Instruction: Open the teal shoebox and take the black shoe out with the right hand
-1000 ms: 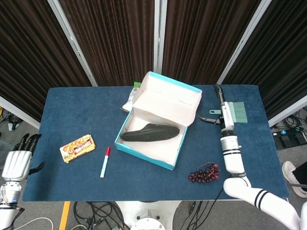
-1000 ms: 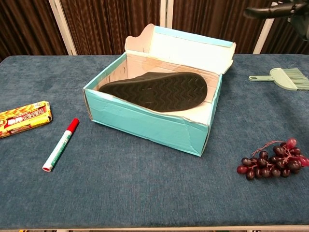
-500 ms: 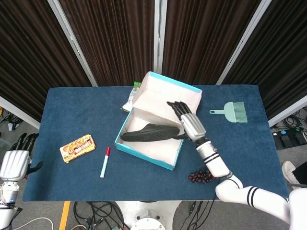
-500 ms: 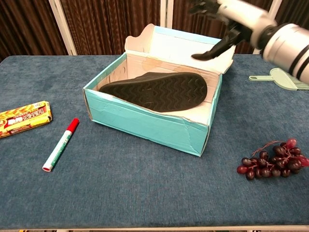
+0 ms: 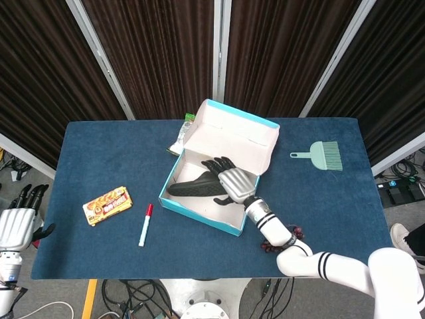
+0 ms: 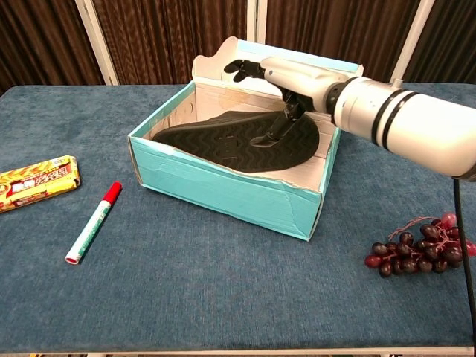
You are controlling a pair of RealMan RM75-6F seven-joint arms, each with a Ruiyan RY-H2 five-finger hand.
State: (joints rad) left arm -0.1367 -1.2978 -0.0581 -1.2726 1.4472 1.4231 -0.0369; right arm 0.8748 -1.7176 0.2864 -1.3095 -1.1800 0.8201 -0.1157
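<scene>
Two views show the right hand (image 5: 229, 181) reaching into the teal shoebox (image 5: 199, 214), which sits at the middle of the frame with its lid standing open at the back. In the head view the hand lies over the black shoe (image 5: 192, 187), its dark fingers (image 5: 214, 165) spread apart toward the upper left. The chest view adds what the head view hides: the thumb points down and touches the ribbed sole of the black shoe (image 6: 223, 139), which lies on its side inside the box, while the other fingers (image 6: 239, 68) hover apart above it without closing, so the hand (image 6: 286, 78) grips nothing. The left hand (image 5: 18, 223) appears only in the head view, at the lower left edge beyond the tabletop (image 5: 99, 153), its fingers apart and holding nothing. On the tabletop, left of the box, lie a yellow snack pack (image 5: 107, 205) and a red-capped marker (image 5: 145, 224); a green brush (image 5: 320, 156) lies at the right in the head view only. A grape bunch (image 6: 420, 247) shows plainly at the chest view's lower right but is mostly hidden by the arm in the head view.
</scene>
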